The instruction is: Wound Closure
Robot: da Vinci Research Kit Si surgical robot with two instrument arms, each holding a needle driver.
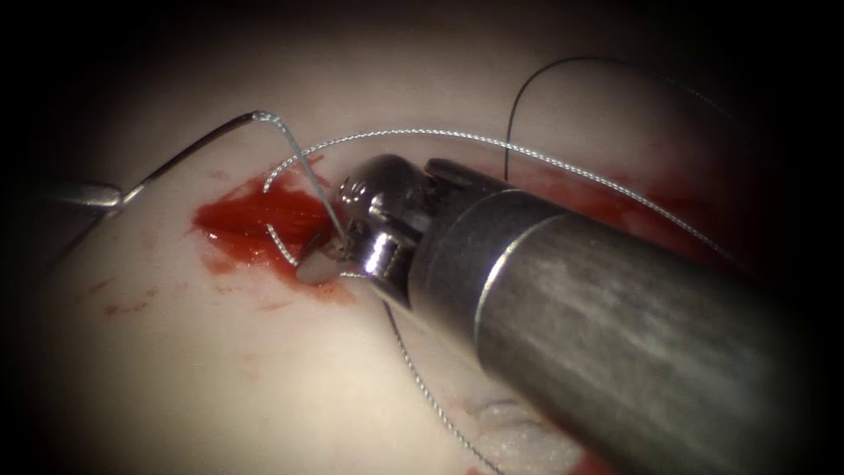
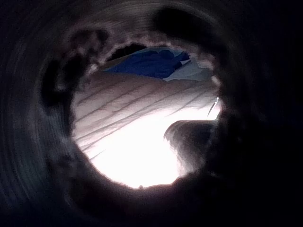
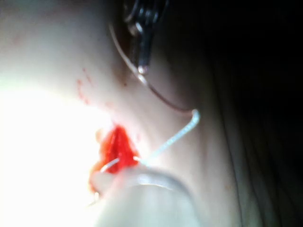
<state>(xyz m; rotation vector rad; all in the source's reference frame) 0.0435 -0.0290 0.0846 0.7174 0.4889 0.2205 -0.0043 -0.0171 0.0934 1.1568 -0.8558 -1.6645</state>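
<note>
Over the red cut point(image 1: 255, 220), left pincer point(image 1: 110, 198) grips the curved needle point(image 1: 189, 154); right pincer point(image 1: 330, 255) clenches braided thread point(image 1: 457, 135).

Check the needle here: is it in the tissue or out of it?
Out. The needle lies clear above the tissue, left of the cut, held near its middle by the left tool. The right tool holds thread at the cut.

The right tool point(image 1: 330, 255) has a thick, round, dull grey metal shaft point(image 1: 615, 325) with faint lengthwise streaks and a bright ring where a darker collar begins. Ahead of it sits a polished silver wrist point(image 1: 382, 198), rounded and shiny, with a small pin. The left tool point(image 1: 88, 195) is a slim, pale grey metal tip; in the right wrist view it point(image 3: 142, 42) looks dark and narrow.
</note>
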